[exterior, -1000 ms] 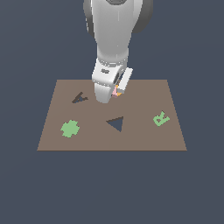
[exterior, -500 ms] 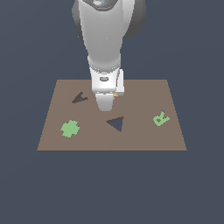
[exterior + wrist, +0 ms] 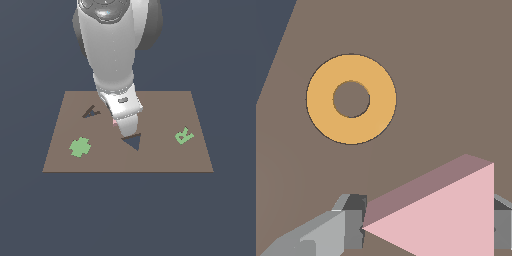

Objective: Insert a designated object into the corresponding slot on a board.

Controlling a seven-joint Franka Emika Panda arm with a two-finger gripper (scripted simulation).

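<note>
Right, the white robot arm's gripper (image 3: 126,128) hangs low over the large flat brown square board (image 3: 165,107) at the centre of the exterior frame, and the wrist view settles the grasp: the jaws are clenched on the small flat pale pink triangle (image 3: 448,217), one grey finger (image 3: 351,222) pressed at its pointed corner in the lower left of that frame, the other (image 3: 502,227) against the flat edge at the lower right.

From outside, the triangle is almost wholly hidden; only a sliver of pink (image 3: 115,121) peeks out beside the wrist. Just below the gripper sits the dark navy triangular cutout (image 3: 132,142), the slot, its upper edge partly covered by the fingers. So this looks like the carry-and-align step, with the piece in the grasp above the board and not yet seated.

What comes next, by my reckoning: bring the triangle squarely over the cutout, turn it until the corners match, then lower and release. The slot appears only a little larger than the piece, so a small rotation error could leave it perched on the rim.

Only the wrist camera shows the flat orange ring (image 3: 351,99) lying on the board in its upper left; the arm blocks it from outside. Only the exterior view shows the slot, the dark letter-A-shaped cutout (image 3: 90,112) upper left, the green cross-shaped piece (image 3: 80,147) lower left, and the green letter R (image 3: 184,135) at the right.
</note>
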